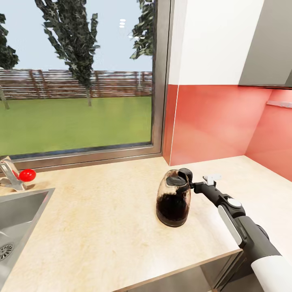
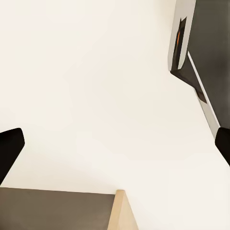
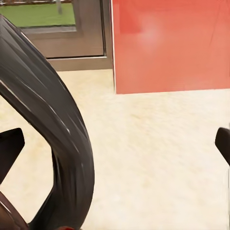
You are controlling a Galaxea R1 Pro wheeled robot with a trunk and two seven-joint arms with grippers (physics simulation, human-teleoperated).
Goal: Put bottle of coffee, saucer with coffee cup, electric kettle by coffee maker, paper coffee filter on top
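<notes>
One long beige counter point(image 1: 101, 202) runs under a big window point(image 1: 77, 77) that looks out on grass, trees and a fence. Red backsplash point(image 1: 211, 121) covers the wall in the corner, with white wall and a grey cabinet point(image 1: 267, 40) above it. A steel sink point(image 1: 16, 219) is set into the counter at the left, and next to it there's a tap point(image 1: 10, 174) with a red knob.

Kettle point(image 1: 173, 198) stands upright on the counter, roughly in the middle, near the front edge. The right gripper point(image 1: 190, 182) comes in from the right at the kettle's top, right at the black handle. In the right wrist view the handle point(image 3: 57, 143) curves big and dark between the two fingertips point(image 3: 9, 148), and the fingers stand wide apart on either side of it, so the jaws look open around the handle, not squeezing it.

Left gripper point(image 2: 115, 143) is open too, fingertips far apart, pointing at a plain cream surface with a dark panel off to one side. Can't tell what that surface is.

Counter around the kettle is bare, so nothing stands between it and the gripper.
</notes>
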